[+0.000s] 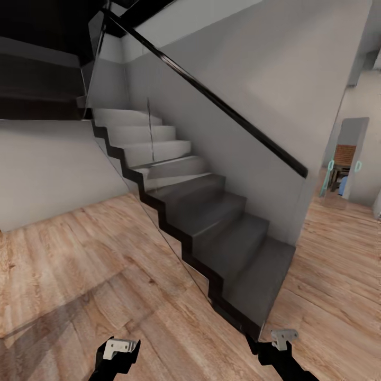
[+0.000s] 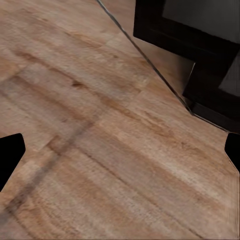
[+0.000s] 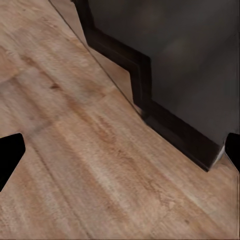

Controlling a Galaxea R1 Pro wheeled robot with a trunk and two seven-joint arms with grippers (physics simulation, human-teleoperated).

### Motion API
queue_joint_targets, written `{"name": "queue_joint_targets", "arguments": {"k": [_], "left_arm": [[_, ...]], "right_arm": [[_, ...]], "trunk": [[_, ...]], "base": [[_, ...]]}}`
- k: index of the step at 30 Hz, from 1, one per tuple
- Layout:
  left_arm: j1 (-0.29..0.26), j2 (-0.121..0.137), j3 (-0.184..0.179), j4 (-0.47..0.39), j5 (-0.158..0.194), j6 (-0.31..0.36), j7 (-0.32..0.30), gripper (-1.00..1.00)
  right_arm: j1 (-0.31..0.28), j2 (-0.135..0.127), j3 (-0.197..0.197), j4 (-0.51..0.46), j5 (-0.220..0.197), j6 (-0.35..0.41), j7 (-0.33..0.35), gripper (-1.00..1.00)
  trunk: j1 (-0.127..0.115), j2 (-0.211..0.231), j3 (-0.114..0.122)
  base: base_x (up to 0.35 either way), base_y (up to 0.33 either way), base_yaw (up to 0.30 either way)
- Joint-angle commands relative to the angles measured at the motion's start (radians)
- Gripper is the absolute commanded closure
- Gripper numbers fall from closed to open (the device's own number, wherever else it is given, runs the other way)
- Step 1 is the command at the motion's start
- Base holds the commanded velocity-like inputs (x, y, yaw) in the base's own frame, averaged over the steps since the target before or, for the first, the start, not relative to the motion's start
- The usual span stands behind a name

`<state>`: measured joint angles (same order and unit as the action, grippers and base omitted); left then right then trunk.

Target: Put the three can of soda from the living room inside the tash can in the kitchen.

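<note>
The cans of soda and the tash can are out of view. I stand on a wood-plank floor [image 1: 79, 254] facing a dark staircase [image 1: 222, 227]. My left gripper [image 1: 117, 349] hangs low at the bottom of the head view. In the left wrist view the left gripper [image 2: 120, 155] is open, its black fingertips [image 2: 10, 157] far apart over bare planks. My right gripper [image 1: 280, 338] hangs close to the lowest stair step. The right gripper [image 3: 120, 155] is open too, with nothing between its fingers.
The staircase rises to the upper left behind a glass panel with a black handrail [image 1: 211, 100]. Its bottom step [image 3: 185, 90] lies just ahead of my right arm. A white wall [image 1: 47, 169] stands at left. A doorway [image 1: 344, 159] at far right opens onto brickwork.
</note>
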<state>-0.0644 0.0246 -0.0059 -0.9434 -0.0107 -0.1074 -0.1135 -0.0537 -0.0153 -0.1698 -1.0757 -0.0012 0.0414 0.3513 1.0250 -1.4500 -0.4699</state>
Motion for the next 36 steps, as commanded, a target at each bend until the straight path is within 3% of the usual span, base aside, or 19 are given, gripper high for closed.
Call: {"name": "queue_joint_targets", "arguments": {"k": [1, 36], "left_arm": [[0.000, 0.000, 0.000, 0.000, 0.000, 0.000, 0.000, -1.00], [0.000, 0.000, -0.001, 0.002, -0.002, -0.020, 0.000, -1.00]], "right_arm": [[0.000, 0.000, 0.001, 0.008, 0.000, 0.000, 0.000, -1.00], [0.000, -0.001, 0.001, 0.037, -0.005, 0.000, 0.000, -1.00]], "trunk": [[0.000, 0.000, 0.000], [0.000, 0.000, 0.033]], "base": [[0.000, -0.280, -0.128], [-0.118, -0.276, -0.209]]}}
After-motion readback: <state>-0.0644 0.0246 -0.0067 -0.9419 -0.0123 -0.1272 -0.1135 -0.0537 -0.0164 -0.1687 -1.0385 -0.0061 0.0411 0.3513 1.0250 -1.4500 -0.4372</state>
